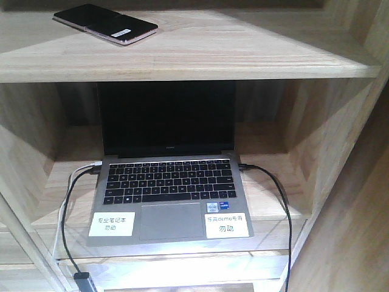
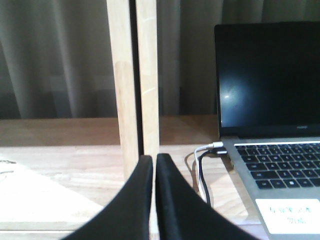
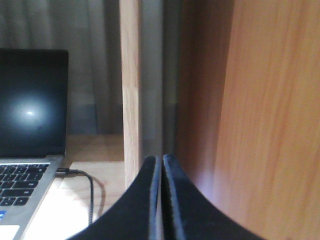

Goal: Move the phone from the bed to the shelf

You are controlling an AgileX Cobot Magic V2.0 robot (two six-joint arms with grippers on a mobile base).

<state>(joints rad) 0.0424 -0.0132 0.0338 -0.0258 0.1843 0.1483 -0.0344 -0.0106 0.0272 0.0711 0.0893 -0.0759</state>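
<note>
Pale wooden planks fill the front view, and the shelf [image 1: 255, 58] is seen with its top board lit from above. On that board, towards the left rear corner, the phone [image 1: 104, 24] is found lying flat, screen up, its white sticker at the end nearer the camera and its pink rim just visible. It is touched by nothing. The bed is not shown in any view.

Below it, in the open compartment, a laptop [image 1: 168, 176] is stood with its lid raised and screen dark; cables [image 1: 276, 194] are plugged into both sides.

The left gripper [image 2: 154, 165] is seen from its wrist camera with both black fingers pressed together and nothing between them, aimed at an upright post [image 2: 132, 90] beside the laptop. The right gripper [image 3: 161, 165] is likewise closed tight and empty, faced towards a post and a reddish side panel [image 3: 260, 110].

The placing appears to be done already. If anything is left, it is judged to be a clean retreat: both arms are best drawn straight back and low, so the cables are not snagged and the top board is not jolted.
</note>
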